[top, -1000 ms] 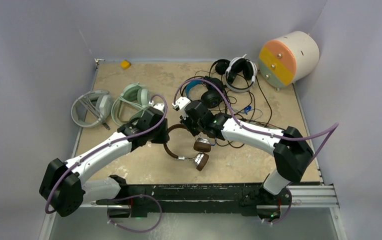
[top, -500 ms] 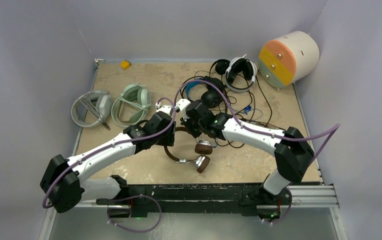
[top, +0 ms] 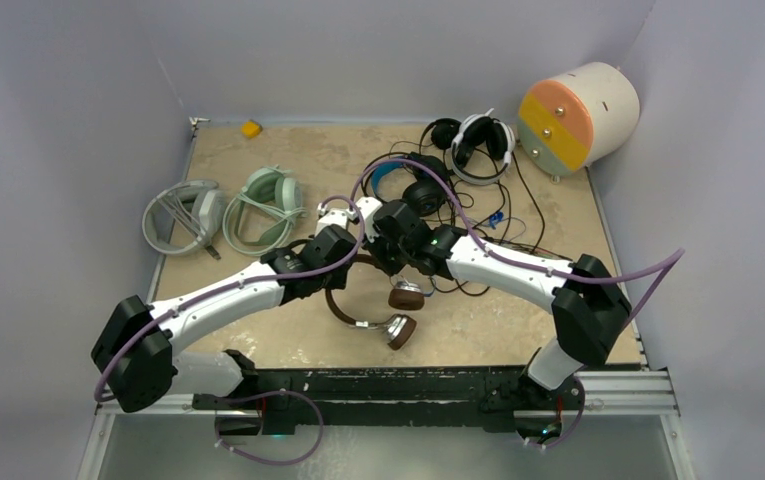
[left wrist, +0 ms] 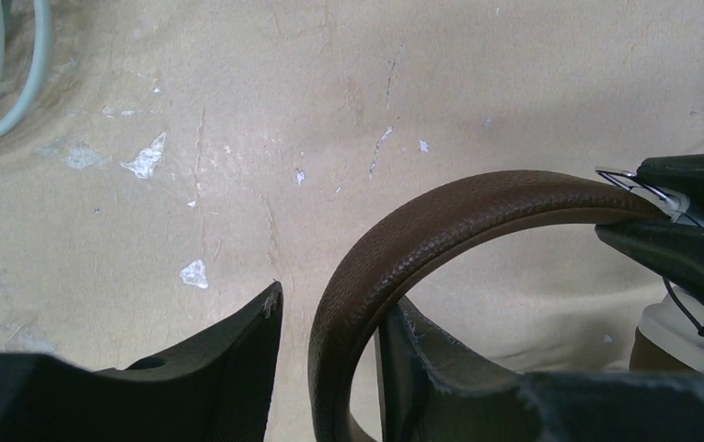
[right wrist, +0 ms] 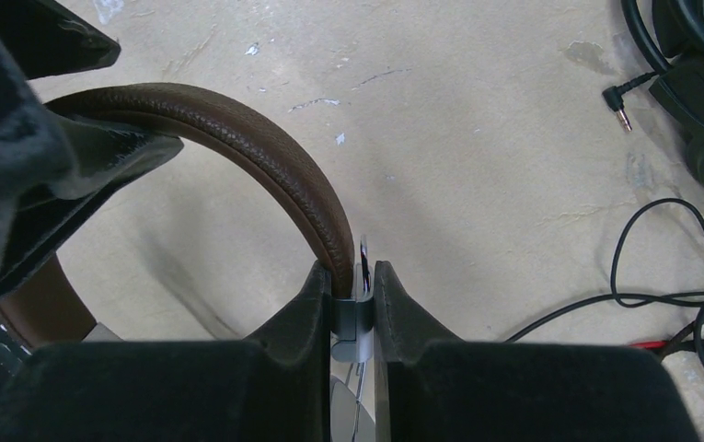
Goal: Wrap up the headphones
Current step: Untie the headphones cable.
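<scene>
The brown headphones [top: 339, 303] are held up over mid-table with both ear cups [top: 404, 297] toward the near side. My right gripper [right wrist: 354, 276] is shut on the grey metal slider at one end of the brown headband [right wrist: 265, 152]. My left gripper [left wrist: 329, 313] straddles the same headband [left wrist: 440, 226] further along. It is open: the right finger touches the band and a gap shows at the left finger. The headphones' thin cable is not clear among the wires on the right.
White-grey headphones [top: 183, 215] and mint-green ones [top: 263, 205] lie at the left. Blue-banded black ones [top: 408, 185] and black-and-white ones [top: 478, 140] sit behind in tangled cables [top: 488, 230]. A jack plug [right wrist: 617, 97] lies nearby. A cream cylinder [top: 578, 115] stands back right and a yellow block [top: 250, 128] back left.
My left gripper has opened wider over the brown headband. The right gripper has kept its grip, and the headphones have shifted slightly.
</scene>
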Robot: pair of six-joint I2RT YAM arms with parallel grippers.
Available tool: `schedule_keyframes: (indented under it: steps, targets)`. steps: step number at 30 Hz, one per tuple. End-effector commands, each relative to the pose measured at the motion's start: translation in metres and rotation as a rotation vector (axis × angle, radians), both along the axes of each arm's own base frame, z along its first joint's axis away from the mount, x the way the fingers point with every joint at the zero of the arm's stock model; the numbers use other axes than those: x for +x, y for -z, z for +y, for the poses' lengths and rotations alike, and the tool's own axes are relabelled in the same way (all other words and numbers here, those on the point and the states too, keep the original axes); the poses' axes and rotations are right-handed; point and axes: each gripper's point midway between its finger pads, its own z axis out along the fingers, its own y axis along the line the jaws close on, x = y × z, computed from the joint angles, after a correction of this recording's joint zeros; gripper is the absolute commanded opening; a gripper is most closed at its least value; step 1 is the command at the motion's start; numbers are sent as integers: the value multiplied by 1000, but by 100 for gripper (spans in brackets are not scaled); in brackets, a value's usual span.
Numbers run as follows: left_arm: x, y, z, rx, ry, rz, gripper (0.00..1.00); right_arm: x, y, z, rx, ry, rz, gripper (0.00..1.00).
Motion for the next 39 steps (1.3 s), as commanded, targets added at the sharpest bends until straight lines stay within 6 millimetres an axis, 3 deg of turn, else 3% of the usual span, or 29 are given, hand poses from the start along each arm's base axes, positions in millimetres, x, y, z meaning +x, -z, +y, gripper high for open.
schedule_keyframes:
  steps: [1, 3, 6, 7, 13, 18, 21, 27, 31, 36, 39]
  targets:
    - [9, -9, -8, -17, -1, -50, 39, 1, -38, 16, 102, -33, -42, 0]
    - [11, -10, -7, -12, -6, -57, 33, 1, -40, 16, 105, -35, -44, 0]
    - [12, -11, -4, 9, -13, -57, 3, 0, -42, 14, 110, -30, -46, 2]
    - [13, -11, -2, 20, -25, -57, 0, -1, -44, 13, 116, -25, -48, 4]
    - [12, -15, 10, 33, -84, -74, 0, -7, -66, 1, 178, 17, -76, 30]
    - [8, -19, 19, -13, -162, -95, 0, -5, -90, -23, 239, 118, -171, 43]
    - [5, -23, 22, -53, -174, -121, 0, 1, -95, -42, 258, 226, -210, 43]
    - [4, -34, 26, -160, -194, -146, 0, 16, -73, -96, 273, 465, -108, 41]
    - [5, -46, 36, -264, -238, -107, 0, 19, -75, -127, 334, 567, -107, 42]
    - [4, -83, 44, -373, -253, -106, 0, 18, -75, -154, 342, 677, -131, 44]
    - [4, -117, 54, -411, -255, -143, 0, 18, -69, -164, 326, 712, -144, 49]
